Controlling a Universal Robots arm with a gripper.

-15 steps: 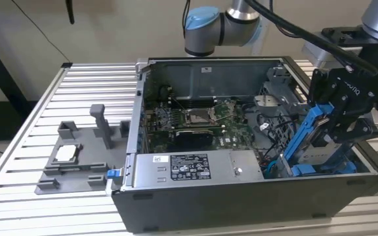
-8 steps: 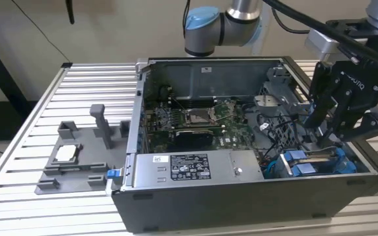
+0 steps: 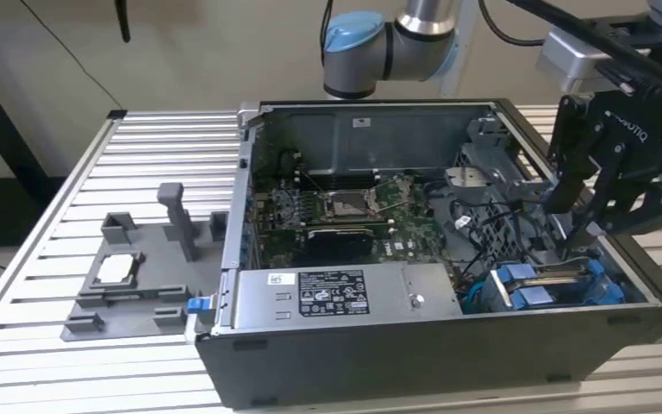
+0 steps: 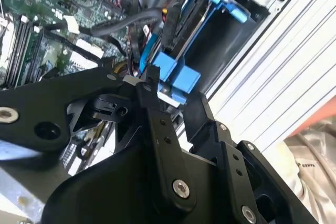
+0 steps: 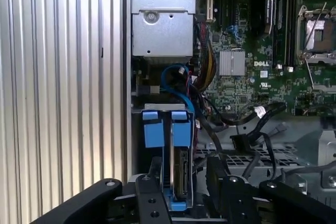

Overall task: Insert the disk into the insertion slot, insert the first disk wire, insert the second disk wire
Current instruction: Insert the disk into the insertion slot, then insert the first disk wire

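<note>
Exterior view, starting at its left: a grey fixture tray (image 3: 90, 304) sits on the slatted table (image 3: 21, 285), well apart from the work. Next comes the open computer case (image 3: 365, 112), with its power supply (image 3: 331, 293) along the near wall and the motherboard (image 3: 354, 207) behind it.

Towards the exterior view's right, the disk (image 3: 555, 278) stands on edge in its blue carrier, down inside the insertion slot (image 5: 168, 108) at the case's corner. It looks sunk to about the level of the bay's rim, so the first step seems done or nearly so.

The gripper (image 3: 578, 246) hangs directly above the carrier's end towards the exterior view's right. It is lined up with the bay, which suits working straight up and down. In the first wrist view its fingers (image 5: 215, 174) stand parted, still above the carrier, clamping nothing.

Room is tight. The case's side wall runs just beside the bay on one side, and loose black cables (image 5: 236, 129) crowd the other side, near one finger. Above the bay the way looks open.
</note>
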